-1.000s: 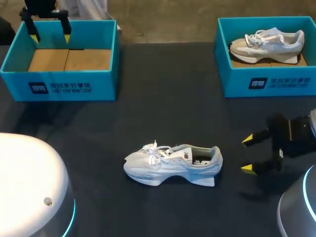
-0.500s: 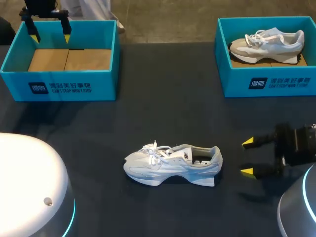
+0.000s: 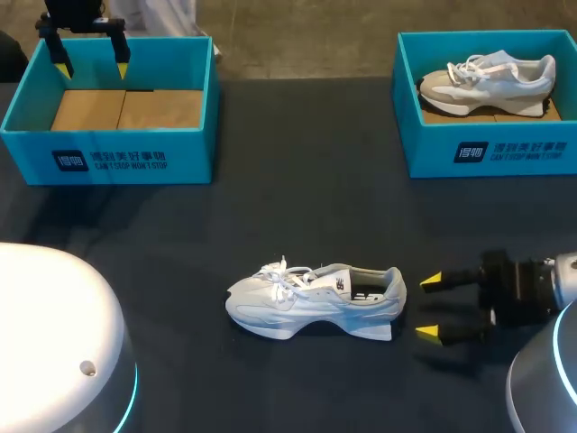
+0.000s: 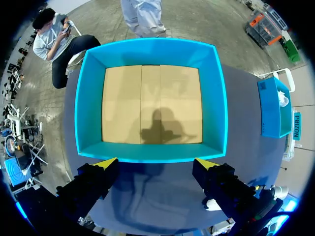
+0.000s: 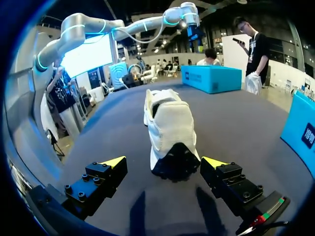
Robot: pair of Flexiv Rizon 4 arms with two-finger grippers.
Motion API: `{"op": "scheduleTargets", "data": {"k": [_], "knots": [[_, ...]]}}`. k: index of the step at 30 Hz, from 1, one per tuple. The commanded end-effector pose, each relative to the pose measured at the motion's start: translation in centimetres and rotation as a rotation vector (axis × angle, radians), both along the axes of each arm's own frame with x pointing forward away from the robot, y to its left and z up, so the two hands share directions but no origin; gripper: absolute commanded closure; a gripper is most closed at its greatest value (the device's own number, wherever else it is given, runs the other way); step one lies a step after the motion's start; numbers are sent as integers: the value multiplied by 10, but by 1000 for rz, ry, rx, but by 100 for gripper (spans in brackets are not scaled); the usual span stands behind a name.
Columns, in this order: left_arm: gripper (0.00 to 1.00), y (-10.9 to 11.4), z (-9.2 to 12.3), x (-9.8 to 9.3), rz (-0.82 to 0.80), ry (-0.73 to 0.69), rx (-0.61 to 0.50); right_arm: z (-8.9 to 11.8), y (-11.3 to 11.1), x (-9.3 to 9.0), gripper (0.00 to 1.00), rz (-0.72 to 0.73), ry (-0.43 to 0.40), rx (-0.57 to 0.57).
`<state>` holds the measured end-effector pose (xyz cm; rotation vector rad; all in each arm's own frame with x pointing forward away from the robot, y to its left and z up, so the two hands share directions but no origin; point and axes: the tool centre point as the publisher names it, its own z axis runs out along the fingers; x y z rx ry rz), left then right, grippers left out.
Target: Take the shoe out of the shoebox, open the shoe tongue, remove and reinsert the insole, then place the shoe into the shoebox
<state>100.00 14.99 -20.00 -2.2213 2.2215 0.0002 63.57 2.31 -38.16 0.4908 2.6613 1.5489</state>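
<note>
A white sneaker (image 3: 315, 300) lies on its sole mid-table, toe to the left, heel to the right. My right gripper (image 3: 430, 307) is open just right of the heel; in the right wrist view the sneaker's heel (image 5: 171, 135) sits straight ahead of the right gripper (image 5: 166, 162), a little beyond its yellow tips. The empty teal shoebox (image 3: 113, 107) with a brown cardboard floor stands at the back left. My left gripper (image 3: 92, 58) hangs open above its far end; in the left wrist view the shoebox (image 4: 152, 102) fills the space ahead of the left gripper (image 4: 152, 162).
A second teal box (image 3: 487, 99) at the back right holds a grey-and-white sneaker (image 3: 487, 81). Dark tablecloth (image 3: 297, 198) stretches between the boxes and the shoe. My arms' white bases show at the front left (image 3: 54, 343) and front right (image 3: 545, 383).
My right gripper has moved left toward the sneaker's heel, staying open. The left arm and the shoe have not moved.
</note>
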Motion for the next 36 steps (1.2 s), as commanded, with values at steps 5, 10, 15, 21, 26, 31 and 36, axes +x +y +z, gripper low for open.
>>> {"op": "scheduleTargets", "data": {"k": [5,10,15,21,26,31,36], "knots": [[0,0,0,0,0,0,0,-13,11,17,0,-42,-17,20],[0,0,0,0,0,0,0,-18,16,19,0,-32,-22,44],[0,0,0,0,0,0,0,-20,19,20,0,-61,-27,60],[0,0,0,0,0,0,0,-19,24,16,0,-78,-42,90],[0,0,0,0,0,0,0,-22,27,14,0,-84,-52,119],[0,0,0,0,0,0,0,-22,35,14,0,-77,-72,140],[0,0,0,0,0,0,0,-22,40,17,0,-59,-108,181]]}}
